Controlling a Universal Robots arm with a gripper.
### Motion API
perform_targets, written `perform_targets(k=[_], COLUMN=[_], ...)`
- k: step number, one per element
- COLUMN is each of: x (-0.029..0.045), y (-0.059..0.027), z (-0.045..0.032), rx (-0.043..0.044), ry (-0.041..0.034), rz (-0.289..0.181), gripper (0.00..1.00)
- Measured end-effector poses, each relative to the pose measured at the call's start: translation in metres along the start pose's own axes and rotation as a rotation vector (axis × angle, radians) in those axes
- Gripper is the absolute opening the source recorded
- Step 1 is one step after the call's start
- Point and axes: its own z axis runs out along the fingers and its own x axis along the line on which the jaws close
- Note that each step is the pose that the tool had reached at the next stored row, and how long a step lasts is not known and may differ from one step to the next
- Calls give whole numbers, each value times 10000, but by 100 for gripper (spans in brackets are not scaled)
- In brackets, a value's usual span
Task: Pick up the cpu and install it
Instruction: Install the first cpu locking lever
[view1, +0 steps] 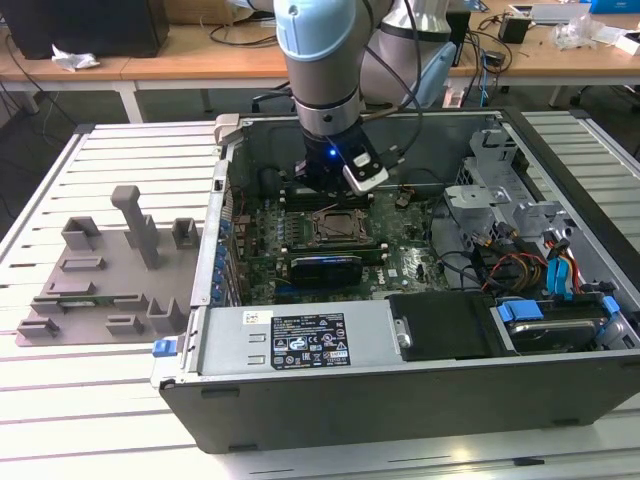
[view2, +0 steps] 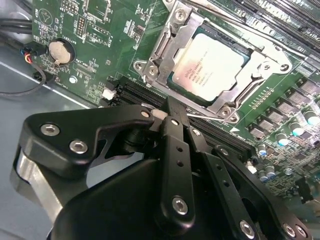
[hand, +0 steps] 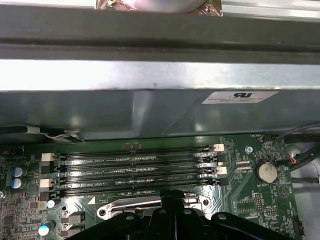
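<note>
Beside the memory slots (hand: 135, 167), cpu (view2: 210, 65) seated in socket frame (view2: 167, 42), tool (view2: 171, 105) closed, empty, close by

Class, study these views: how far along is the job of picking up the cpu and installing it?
Done: the cpu already lies in its socket on the motherboard, with the metal frame around its edges. In hand: nothing. The gripper hangs just above the board beside the socket, its fingers shut and the cpu not in them. Left: whether the frame is latched down cannot be told from these views.
</note>
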Motion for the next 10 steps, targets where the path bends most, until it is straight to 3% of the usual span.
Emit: perform_targets(k=[5, 7, 8, 10], x=[10, 13, 15, 19], y=[38, 52, 63, 83], z=[19, 34, 45, 59], rx=[92, 239, 374, 482], ry=[-19, -31, -39, -46], rz=[63, 49, 38, 36], gripper=[11, 11, 11, 11])
